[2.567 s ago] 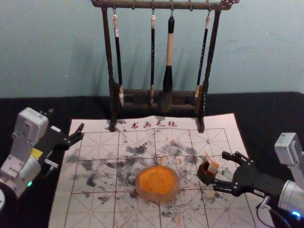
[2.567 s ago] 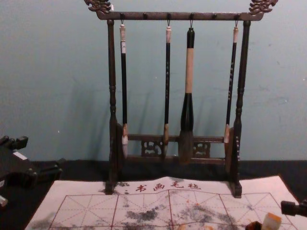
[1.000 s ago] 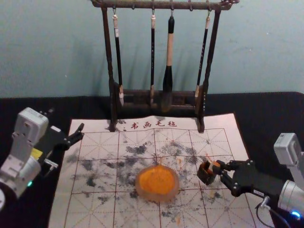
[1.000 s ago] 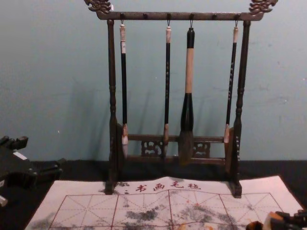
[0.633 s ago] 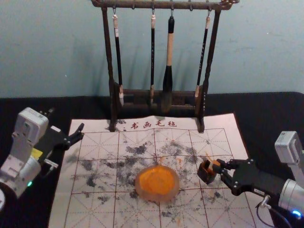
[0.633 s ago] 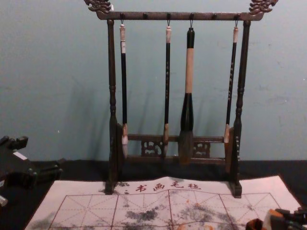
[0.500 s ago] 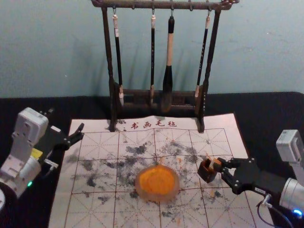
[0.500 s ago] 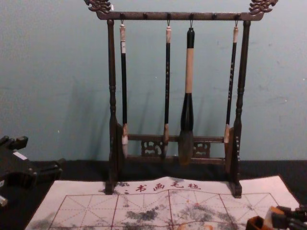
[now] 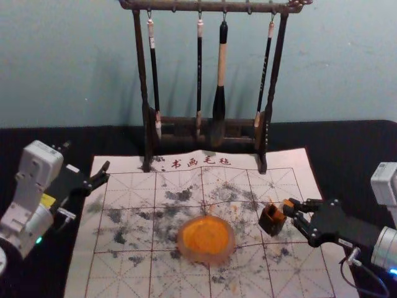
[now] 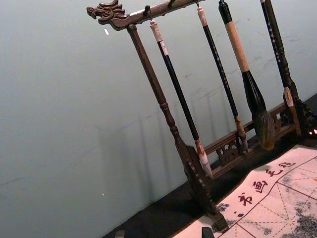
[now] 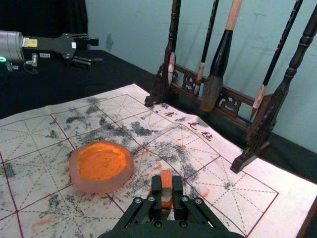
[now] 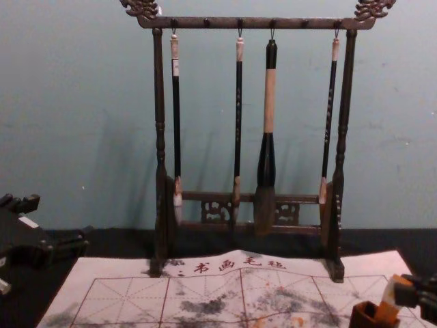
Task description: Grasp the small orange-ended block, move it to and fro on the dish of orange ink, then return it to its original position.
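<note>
With our right gripper (image 9: 293, 210) we grip the small orange-ended block (image 9: 285, 204) between closed fingers, tilted at the dark box (image 9: 271, 221); whether they touch, we cannot tell. From the dish of orange ink (image 9: 206, 239), we have both between two and three o'clock. Our left gripper (image 9: 86, 161) hangs parked at ten o'clock, its fingers spread.

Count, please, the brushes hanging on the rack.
4. In the chest view, left to right: first slim brush near the left post, second slim brush near the middle, thick brush beside it, last slim brush near the right post.
</note>
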Controlling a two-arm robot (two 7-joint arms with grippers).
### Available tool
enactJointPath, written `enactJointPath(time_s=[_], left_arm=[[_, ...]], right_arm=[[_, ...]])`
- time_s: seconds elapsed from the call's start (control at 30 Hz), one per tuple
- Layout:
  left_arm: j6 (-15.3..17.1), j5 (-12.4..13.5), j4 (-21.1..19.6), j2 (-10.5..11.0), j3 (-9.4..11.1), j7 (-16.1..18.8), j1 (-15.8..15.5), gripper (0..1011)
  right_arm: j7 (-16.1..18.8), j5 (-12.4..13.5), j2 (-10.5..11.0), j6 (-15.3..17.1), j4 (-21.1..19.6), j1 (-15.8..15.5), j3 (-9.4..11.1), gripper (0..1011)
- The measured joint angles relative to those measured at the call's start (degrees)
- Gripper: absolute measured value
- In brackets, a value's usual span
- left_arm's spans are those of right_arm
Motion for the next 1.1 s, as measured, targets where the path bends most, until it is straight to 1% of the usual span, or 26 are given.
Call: enactJointPath(time_s=[0.17, 0.53, 0.77, 0.93, 1.1], left_arm=[[0.00, 0.00, 0.00, 0.00, 0.00, 0.00, 0.00, 1001], [0.00, 0.00, 0.00, 0.00, 0.00, 0.00, 0.00, 1001], [0.00, 0.00, 0.00, 0.00, 0.00, 0.00, 0.00, 1001], [0.00, 0.00, 0.00, 0.00, 0.00, 0.00, 0.00, 1001], [0.00, 0.00, 0.00, 0.00, 0.00, 0.00, 0.00, 1001]], right_arm=[[0.01, 0.17, 0.09, 0.00, -0.27, -0.09, 0.10, 94], [-0.24, 1.05, 1.02, -0.09, -3.12, -0.73, 1.37, 94], [-0.08, 1.05, 1.04, -0.48, -4.10, -0.16, 1.35, 94], [0.76, 0.32, 0.29, -0.58, -3.82, 1.56, -0.09, 94], [1.73, -0.82, -1.02, -0.43, -2.45, 3.84, -2.46, 94]])
